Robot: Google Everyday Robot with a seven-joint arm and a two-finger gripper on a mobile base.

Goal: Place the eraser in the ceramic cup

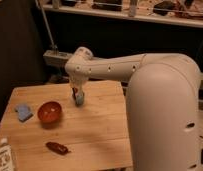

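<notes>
My gripper (76,93) hangs over the far middle of the wooden table (95,132). Only a dark patch shows at my tip, high over the table. My jaws are shut, but I cannot tell whether they are clamped on anything.

Shut fingers hang high over the table; bowl (49,111) stands near one side, bare tabletop (102,125) on the other
</notes>
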